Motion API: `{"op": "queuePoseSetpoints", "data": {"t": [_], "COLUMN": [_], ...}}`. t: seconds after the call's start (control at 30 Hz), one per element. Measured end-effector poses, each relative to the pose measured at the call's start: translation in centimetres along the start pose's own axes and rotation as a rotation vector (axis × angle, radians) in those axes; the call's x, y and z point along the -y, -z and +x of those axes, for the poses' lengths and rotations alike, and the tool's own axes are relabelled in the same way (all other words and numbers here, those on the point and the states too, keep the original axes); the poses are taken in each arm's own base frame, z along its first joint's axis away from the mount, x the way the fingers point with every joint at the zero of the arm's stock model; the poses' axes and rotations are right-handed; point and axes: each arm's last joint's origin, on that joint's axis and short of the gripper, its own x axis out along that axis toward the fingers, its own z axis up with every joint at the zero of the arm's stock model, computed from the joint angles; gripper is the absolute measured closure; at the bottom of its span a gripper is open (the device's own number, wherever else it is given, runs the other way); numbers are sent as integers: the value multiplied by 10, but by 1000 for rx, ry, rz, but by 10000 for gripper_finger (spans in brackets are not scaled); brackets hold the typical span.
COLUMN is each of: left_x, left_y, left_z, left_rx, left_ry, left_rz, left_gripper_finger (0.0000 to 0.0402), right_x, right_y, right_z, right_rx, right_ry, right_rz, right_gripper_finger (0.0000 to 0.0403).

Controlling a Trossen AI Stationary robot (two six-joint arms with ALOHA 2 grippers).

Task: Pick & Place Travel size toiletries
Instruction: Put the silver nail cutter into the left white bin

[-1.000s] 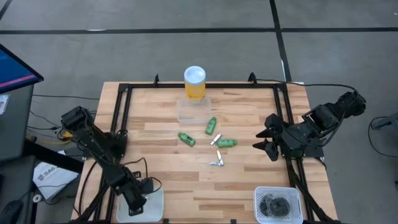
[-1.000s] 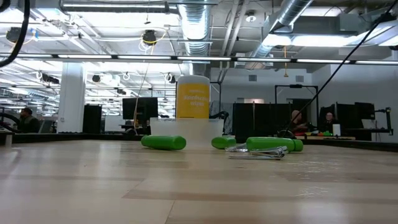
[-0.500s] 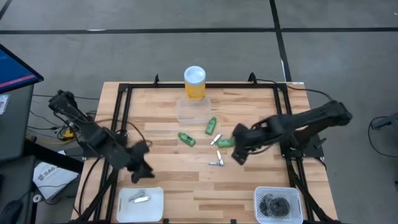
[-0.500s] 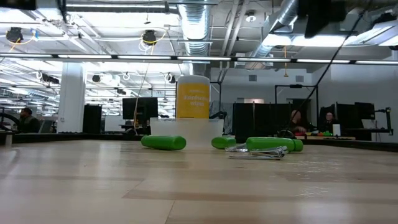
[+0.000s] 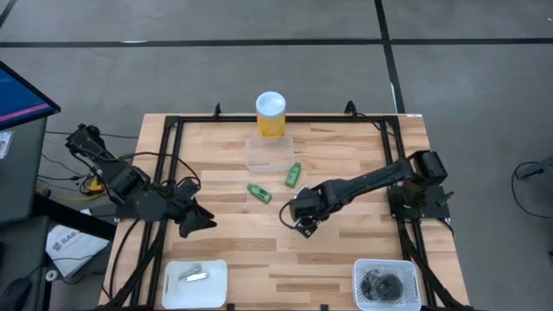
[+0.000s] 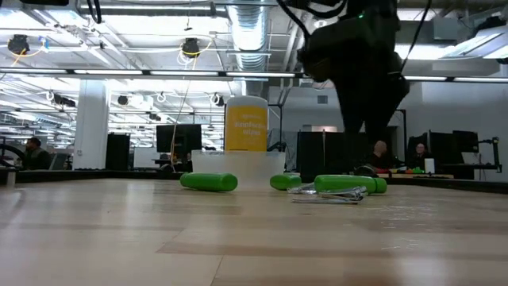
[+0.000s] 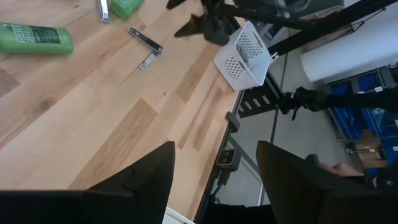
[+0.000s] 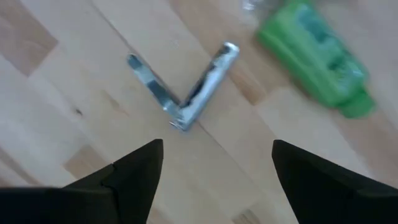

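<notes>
Two green tubes (image 5: 259,193) (image 5: 294,174) lie near the middle of the tabletop (image 5: 346,259), with a folded silvery metal piece (image 8: 183,94) and a third green tube (image 8: 314,57) just beside them. The right gripper (image 5: 301,216) hangs above that metal piece, fingers spread wide. The left gripper (image 5: 197,216) hovers over the tabletop's left side, spread too. A white tray (image 5: 173,289) holds metal pieces; a white basket (image 5: 359,272) holds dark round pieces.

Wooden desk (image 5: 346,259), pale planks, black frame at its edges. Grey concrete floor (image 5: 173,69) around the desk, crossed by dark lines. Beyond the desk: silvery ceiling ducts (image 6: 254,32), strip lights, dark monitors (image 6: 178,139), white column (image 6: 91,123).
</notes>
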Motion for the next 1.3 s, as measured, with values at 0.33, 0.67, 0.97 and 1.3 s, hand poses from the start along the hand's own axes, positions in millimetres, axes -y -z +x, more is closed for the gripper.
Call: {"op": "queuePoseSetpoints", "data": {"t": [0.33, 0.67, 0.97, 1.3], "left_x": [0, 0, 0, 0], "left_y": [0, 0, 0, 0], "left_z": [0, 0, 0, 0], "left_rx": [-2, -2, -2, -2], "left_ry": [4, 4, 4, 4], "left_rz": [2, 2, 2, 2], "left_gripper_finger": [179, 183, 188, 189], "right_x": [-12, -16, -18, -18], "right_y": [-6, -6, -7, -7], "right_z": [41, 62, 66, 66], "right_rx": [-54, -95, -109, -108], "right_ry": [4, 18, -5, -11], "right_rz": [-40, -54, -66, -95], "right_gripper_finger": [107, 119, 220, 352]}}
